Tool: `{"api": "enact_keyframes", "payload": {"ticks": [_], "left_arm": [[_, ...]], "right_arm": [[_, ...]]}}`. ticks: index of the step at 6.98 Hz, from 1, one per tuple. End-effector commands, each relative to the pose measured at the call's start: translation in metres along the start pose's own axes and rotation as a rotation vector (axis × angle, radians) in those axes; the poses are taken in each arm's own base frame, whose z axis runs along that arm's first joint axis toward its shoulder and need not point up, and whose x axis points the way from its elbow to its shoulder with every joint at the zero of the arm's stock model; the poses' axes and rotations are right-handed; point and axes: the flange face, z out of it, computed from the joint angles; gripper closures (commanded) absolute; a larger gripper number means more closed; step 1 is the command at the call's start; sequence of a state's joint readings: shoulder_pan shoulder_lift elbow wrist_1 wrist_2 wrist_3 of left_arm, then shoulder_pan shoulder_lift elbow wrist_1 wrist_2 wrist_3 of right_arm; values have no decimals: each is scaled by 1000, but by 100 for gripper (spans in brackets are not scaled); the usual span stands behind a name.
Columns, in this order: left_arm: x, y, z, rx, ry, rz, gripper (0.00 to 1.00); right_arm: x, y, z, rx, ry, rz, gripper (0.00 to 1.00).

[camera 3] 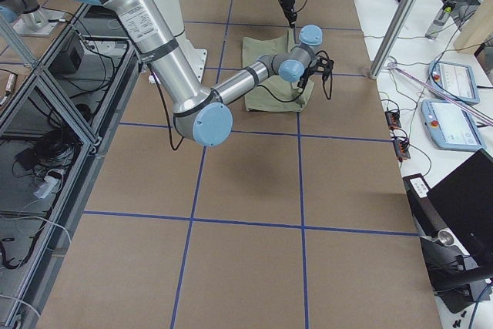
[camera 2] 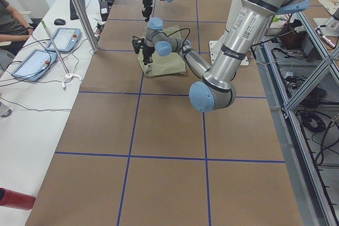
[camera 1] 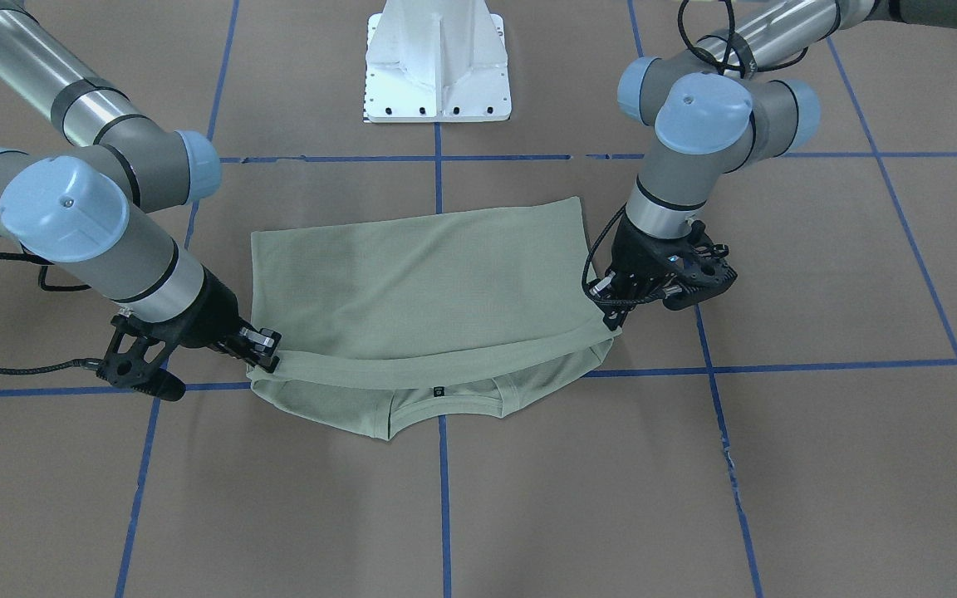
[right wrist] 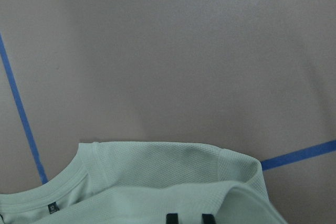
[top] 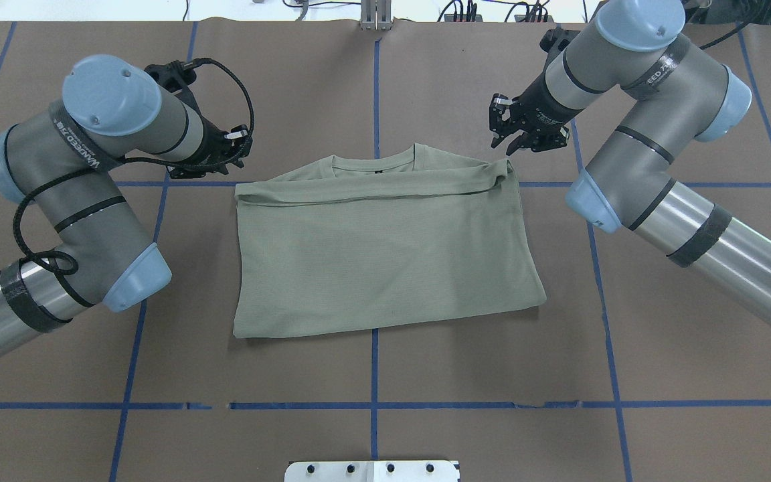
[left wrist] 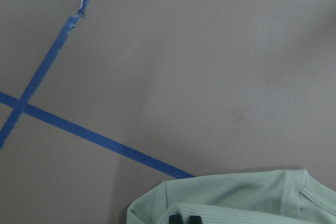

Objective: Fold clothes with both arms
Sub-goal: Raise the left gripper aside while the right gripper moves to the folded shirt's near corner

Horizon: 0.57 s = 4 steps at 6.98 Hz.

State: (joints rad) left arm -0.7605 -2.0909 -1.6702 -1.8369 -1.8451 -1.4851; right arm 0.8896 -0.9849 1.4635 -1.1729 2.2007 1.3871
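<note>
Sage-green shirt [top: 385, 254] folded — small black neck label [camera 1: 438, 390] unreadable.

We look steeply down on the counter [top: 425, 375] from behind the pedestal base [top: 372, 470] and, facing it, from the operators' side; both views share the shirt [top: 385, 261]. Two end cameras look along the counter from afar. Each wrist camera hangs close over the shirt's collar edge.

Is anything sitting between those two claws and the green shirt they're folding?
Nothing visible does. The left gripper and right gripper are each right at a collar-end corner of the shirt, with only bare table around them.
</note>
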Motion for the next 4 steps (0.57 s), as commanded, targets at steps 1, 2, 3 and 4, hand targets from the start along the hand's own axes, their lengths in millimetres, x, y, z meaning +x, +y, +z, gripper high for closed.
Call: {"api": "enact_keyframes", "payload": {"ticks": [1,2,3,4], "left_arm": [[-1,-5,-6,4,6,18,1],[3,-4,-10,2,16,21,1],[7,-3,-13,0,25,18,1],[10,0,-22,2,42,17,1]], "right_arm": [[6,1,-3,1,-9,-23,0],[23,10,-3,-2,-4,-22,0],[44,42,1,8,5,-39,0],[66,97,16,21,29,-83,0]]}}
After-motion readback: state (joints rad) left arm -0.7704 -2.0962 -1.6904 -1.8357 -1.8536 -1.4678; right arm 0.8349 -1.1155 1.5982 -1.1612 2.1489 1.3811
